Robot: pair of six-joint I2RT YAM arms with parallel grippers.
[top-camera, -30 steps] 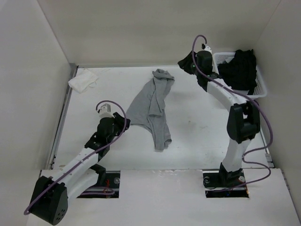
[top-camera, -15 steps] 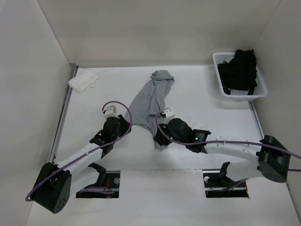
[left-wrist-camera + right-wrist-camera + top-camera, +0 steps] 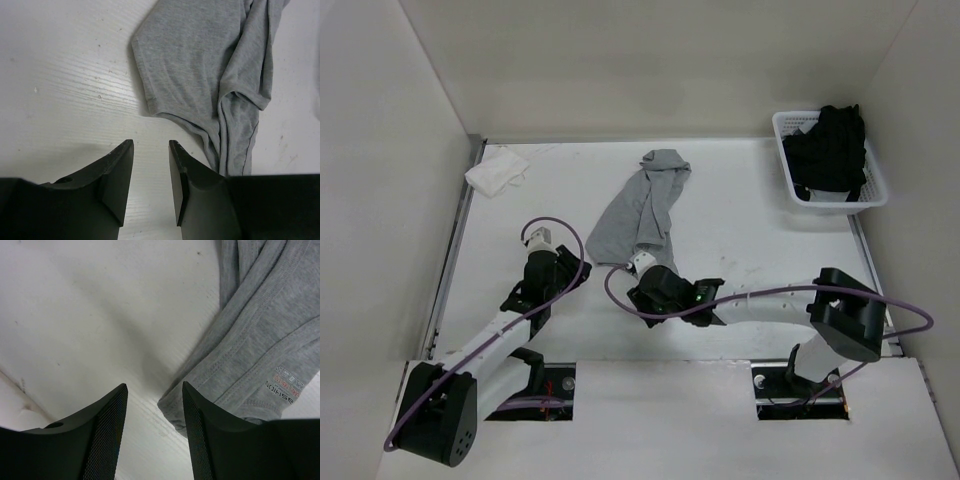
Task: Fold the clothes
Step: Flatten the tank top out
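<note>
The clothes (image 3: pixel 642 208), a light grey tank top, lie crumpled in a long strip from the table's back middle toward the front. Its lower end (image 3: pixel 260 325), with a small printed label, runs under my right gripper (image 3: pixel 642 296). That gripper (image 3: pixel 154 386) is open and low over the table, and a hem corner pokes between its fingers by the right one. My left gripper (image 3: pixel 578 266) stands just left of the garment's lower left edge. It (image 3: pixel 150 142) is open over bare table, with the grey hem (image 3: pixel 200 55) a little ahead of its tips.
A white basket (image 3: pixel 872 192) at the back right holds a black garment (image 3: pixel 830 145). A small white cloth (image 3: pixel 497 172) lies at the back left. White walls close in three sides. The right forearm (image 3: pixel 770 298) stretches low across the front.
The right arm has swung from the basket at the back right down to the front and then left, onto the tank top's lower end. The left gripper has shifted only slightly.
</note>
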